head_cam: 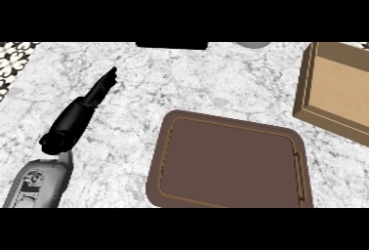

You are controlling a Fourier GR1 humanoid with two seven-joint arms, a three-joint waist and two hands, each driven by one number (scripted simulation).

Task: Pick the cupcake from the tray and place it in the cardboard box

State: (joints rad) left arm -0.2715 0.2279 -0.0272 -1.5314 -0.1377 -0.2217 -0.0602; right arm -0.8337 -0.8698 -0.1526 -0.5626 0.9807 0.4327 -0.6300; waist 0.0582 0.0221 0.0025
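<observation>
We find our left robot hand (79, 112), fingers straight and holding nothing, over the worktop's (216, 73) left side beside the tray (231, 166), which shows no cupcake, with the cardboard box (338, 93) well apart to the right, past the tray.

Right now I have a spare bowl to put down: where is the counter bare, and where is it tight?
Widest bare counter: above the tray, between the left hand and the cardboard box. A narrower strip runs between that hand and the tray's left rim. Tight: the gap between the tray's upper right corner and the box.
</observation>
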